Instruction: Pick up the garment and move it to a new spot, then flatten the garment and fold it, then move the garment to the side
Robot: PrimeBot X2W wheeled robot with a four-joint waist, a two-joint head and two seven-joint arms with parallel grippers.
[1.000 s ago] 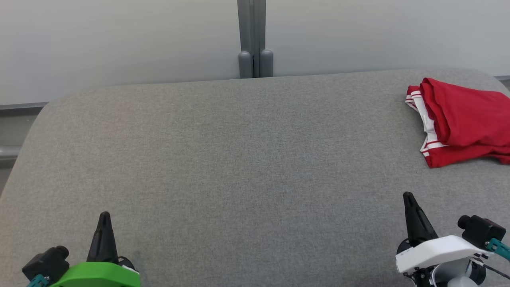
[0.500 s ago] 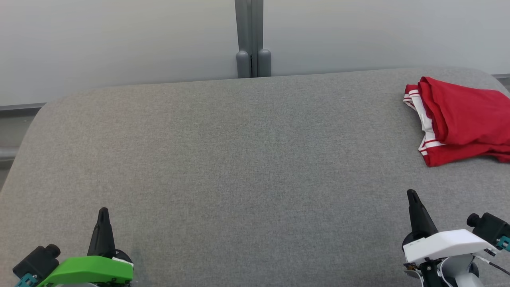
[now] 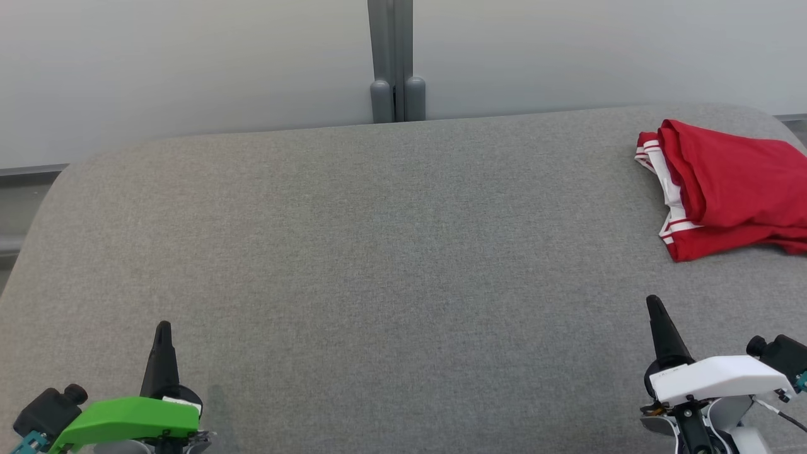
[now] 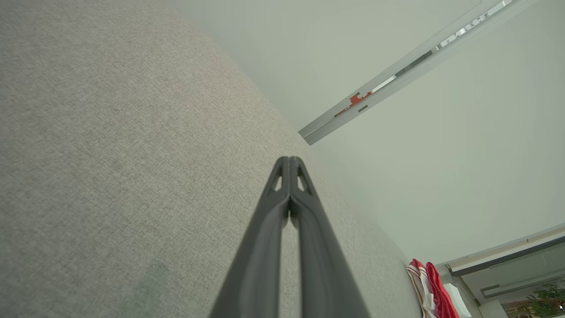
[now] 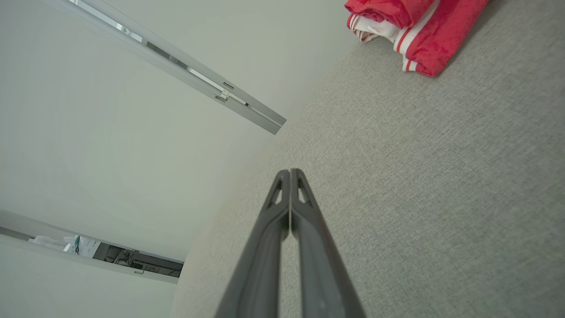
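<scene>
Garment [image 3: 725,183] lies on grey surface [image 3: 378,252] by wall [image 3: 189,63].

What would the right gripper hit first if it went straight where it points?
Probably nothing nearby: the right gripper points over the grey fabric surface toward the pale wall; the red garment lies aside.

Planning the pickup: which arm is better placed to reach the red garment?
Right. The garment lies far right, ahead of the right gripper; the left gripper sits across the grey surface.

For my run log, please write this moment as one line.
garment: folded, far right | left gripper: shut, empty | right gripper: shut, empty
</scene>
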